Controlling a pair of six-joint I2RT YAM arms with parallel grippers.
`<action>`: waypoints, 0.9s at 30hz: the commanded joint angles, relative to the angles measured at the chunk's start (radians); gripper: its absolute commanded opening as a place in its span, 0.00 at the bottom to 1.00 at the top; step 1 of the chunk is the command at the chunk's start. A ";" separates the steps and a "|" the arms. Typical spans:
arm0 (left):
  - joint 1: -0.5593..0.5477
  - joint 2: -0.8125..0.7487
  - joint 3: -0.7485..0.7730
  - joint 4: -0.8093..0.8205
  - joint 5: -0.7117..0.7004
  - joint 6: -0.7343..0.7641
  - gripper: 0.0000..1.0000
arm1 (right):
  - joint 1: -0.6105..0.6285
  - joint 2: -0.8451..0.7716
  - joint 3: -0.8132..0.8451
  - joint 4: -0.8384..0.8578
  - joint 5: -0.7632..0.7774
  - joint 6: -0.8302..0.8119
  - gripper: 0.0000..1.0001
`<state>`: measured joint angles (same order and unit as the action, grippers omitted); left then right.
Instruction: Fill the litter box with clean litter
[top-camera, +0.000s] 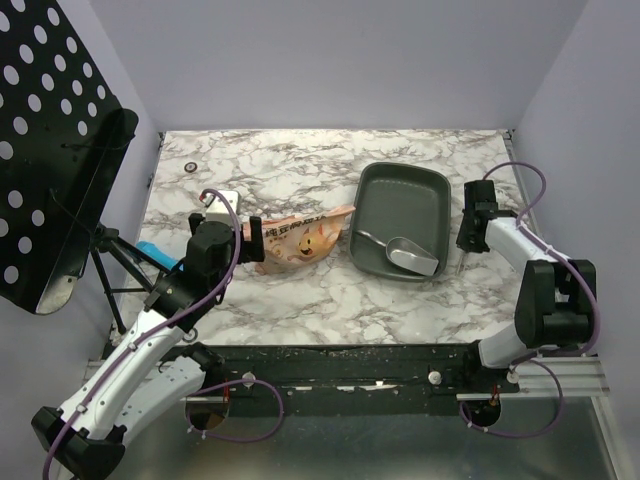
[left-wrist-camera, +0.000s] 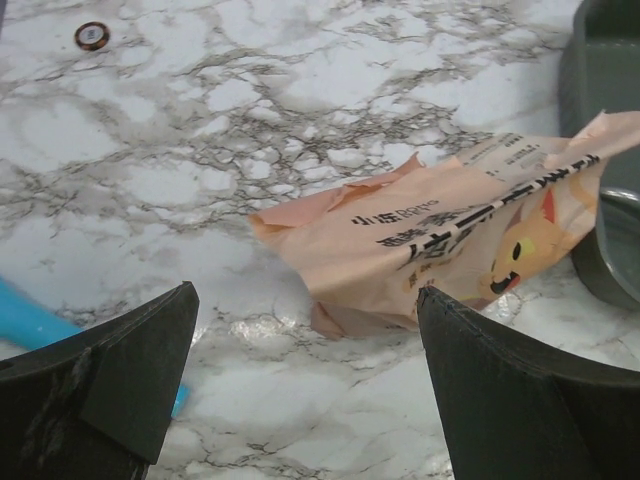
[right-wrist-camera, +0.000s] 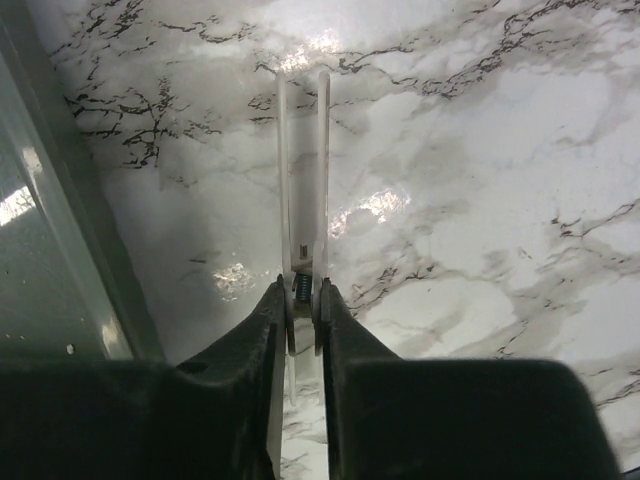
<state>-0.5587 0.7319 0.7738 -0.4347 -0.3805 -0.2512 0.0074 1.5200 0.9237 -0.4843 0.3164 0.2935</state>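
On the marbled desk (top-camera: 300, 300), centre right, the smooth rounded dark-grey litter box (top-camera: 400, 185) is holding a scoop (top-camera: 405, 255), the left pincer (left-wrist-camera: 307, 300) is gaping beside a crinkled bag (left-wrist-camera: 450, 240), and the right pincer (right-wrist-camera: 303, 295) is clamping a thin white clip (right-wrist-camera: 322, 170).

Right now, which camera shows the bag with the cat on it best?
The left wrist view: the bag lies crumpled, close up, its cat face and print clear. The top view shows the whole bag, but small, beside the litter box. The right wrist view does not show it.
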 joint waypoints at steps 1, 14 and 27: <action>-0.004 -0.009 0.038 -0.044 -0.202 -0.075 0.99 | 0.000 0.019 -0.017 0.036 -0.017 0.042 0.27; 0.046 0.018 0.148 -0.209 -0.195 -0.278 0.99 | 0.003 -0.162 0.076 0.027 -0.091 0.029 0.61; 0.394 0.136 -0.039 0.034 0.469 -0.569 0.99 | 0.239 -0.166 0.257 0.015 -0.168 -0.091 0.64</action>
<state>-0.2123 0.8440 0.8215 -0.5259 -0.1627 -0.6922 0.1955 1.3239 1.1435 -0.4572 0.1776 0.2512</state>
